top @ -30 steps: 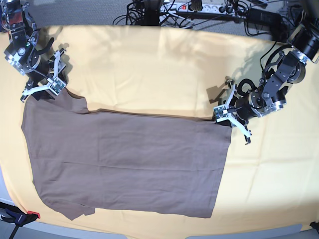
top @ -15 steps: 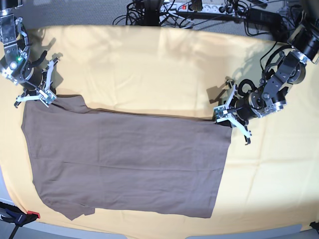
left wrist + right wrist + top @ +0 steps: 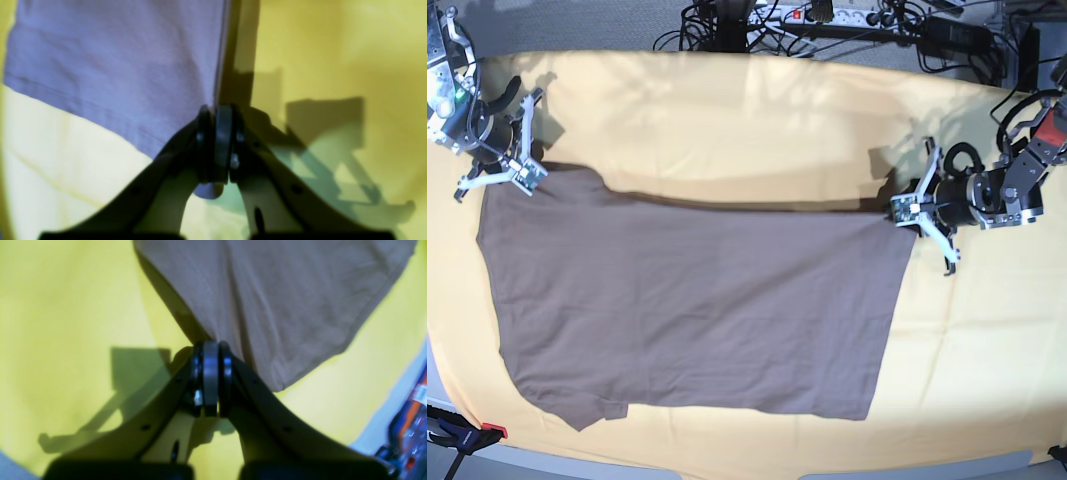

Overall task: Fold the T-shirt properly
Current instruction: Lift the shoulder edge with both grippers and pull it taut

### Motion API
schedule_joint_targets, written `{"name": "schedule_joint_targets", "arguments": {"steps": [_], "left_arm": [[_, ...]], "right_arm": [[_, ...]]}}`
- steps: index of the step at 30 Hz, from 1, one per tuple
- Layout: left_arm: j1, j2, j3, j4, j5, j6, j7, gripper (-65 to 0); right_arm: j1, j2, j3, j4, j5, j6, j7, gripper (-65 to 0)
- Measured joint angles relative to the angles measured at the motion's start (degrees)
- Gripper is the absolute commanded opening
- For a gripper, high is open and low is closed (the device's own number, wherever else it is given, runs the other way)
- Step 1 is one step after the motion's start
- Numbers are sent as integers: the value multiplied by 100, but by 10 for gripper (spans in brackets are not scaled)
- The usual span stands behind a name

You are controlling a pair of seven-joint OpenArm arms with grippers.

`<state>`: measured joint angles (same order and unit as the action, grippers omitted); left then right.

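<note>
Both grippers pinching the T-shirt's far corners

The T-shirt's far edge is held up off the yellow cloth [image 3: 757, 130]; the left gripper [image 3: 907, 213] is clamping its 3 o'clock corner, the right gripper [image 3: 522, 172] its 10 o'clock corner, fingers together on fabric.

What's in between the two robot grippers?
In the base view, the top edge of the T-shirt stretches between the right gripper and the left gripper; each is shut on a corner. Behind lies bare yellow cloth.
</note>
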<state>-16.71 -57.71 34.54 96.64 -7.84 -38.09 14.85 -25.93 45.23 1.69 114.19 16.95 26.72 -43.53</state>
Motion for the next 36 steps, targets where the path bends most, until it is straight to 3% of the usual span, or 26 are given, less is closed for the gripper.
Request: {"name": "schedule_joint_targets", "arguments": {"steps": [2, 8, 15, 18, 27, 33, 36], "left_arm": [[24, -127, 2, 55, -227, -260, 15, -650], [74, -575, 4, 337, -828, -201, 0, -650], [673, -1010, 13, 981, -857, -195, 52, -650], [1045, -1303, -2, 1386, -885, -166, 382, -650], [1784, -2155, -2, 2391, -874, -184, 664, -650], [1779, -2273, -2, 2608, -868, -181, 706, -650], [1703, -2144, -2, 2616, -728, -184, 713, -650]], "right_arm": [[-197, 9, 2, 144, -11, -72, -179, -650], [-1054, 46, 203, 732, -48, -105, -323, -650], [-2223, 48, 1029, 1475, -37, -151, -407, -650], [-2719, 70, 1364, 1681, 48, -144, -404, -650], [-3609, 68, 1552, 2006, -66, -85, -411, -650], [-3587, 74, 1552, 2006, -343, -184, -310, -650], [-3515, 74, 1552, 2006, -343, -367, 258, -650]]}}
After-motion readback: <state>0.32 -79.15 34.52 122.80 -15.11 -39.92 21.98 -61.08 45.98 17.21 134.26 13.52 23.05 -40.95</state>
